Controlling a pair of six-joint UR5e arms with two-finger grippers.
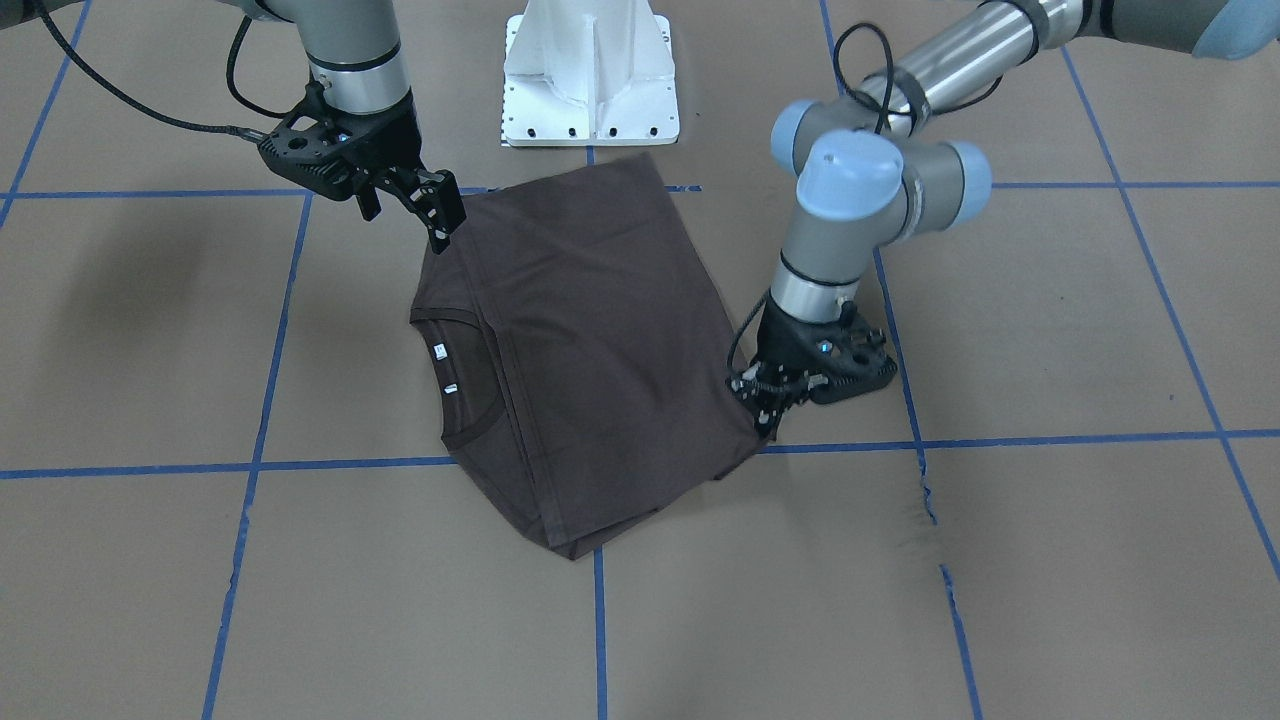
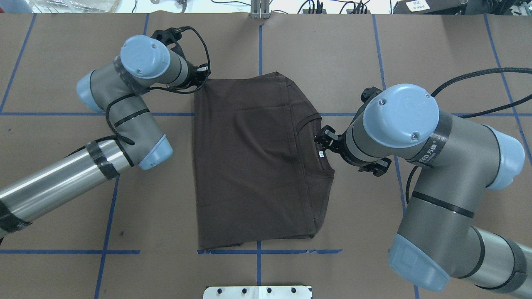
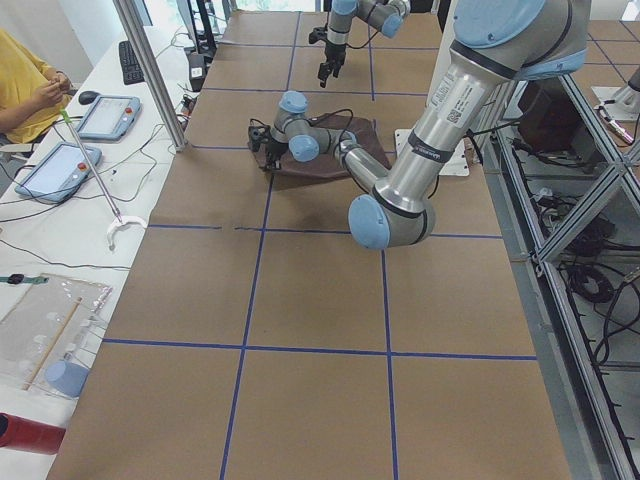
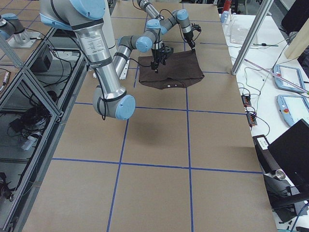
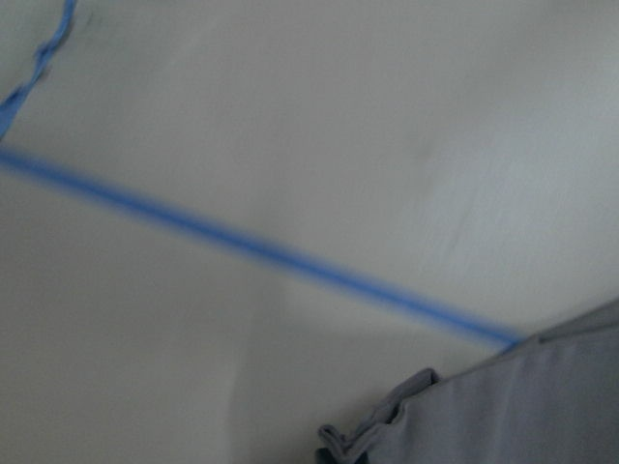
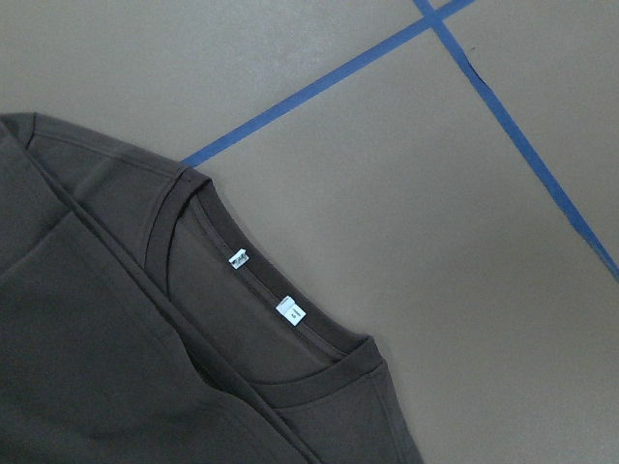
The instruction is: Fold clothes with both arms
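Observation:
The dark brown-grey T-shirt [image 1: 600, 350] lies folded flat on the brown table, its collar [image 1: 450, 370] and white neck labels [image 6: 240, 259] at one side. It also shows in the overhead view [image 2: 249, 166]. My left gripper [image 1: 765, 410] is a little above the table, holding the shirt's corner, opposite the collar side. Its jaws are closed on the cloth, and the left wrist view shows only a blurred, crumpled cloth edge [image 5: 522, 406]. My right gripper [image 1: 405, 225] is open and empty, raised above the shirt's edge near the collar; it also shows in the overhead view [image 2: 325, 138].
The white pedestal base [image 1: 590, 80] stands just behind the shirt. Blue tape lines [image 1: 260, 380] grid the brown table, with a torn stretch [image 1: 925, 490]. A person in yellow [image 3: 25, 90] sits at a side bench with tablets [image 3: 50, 170].

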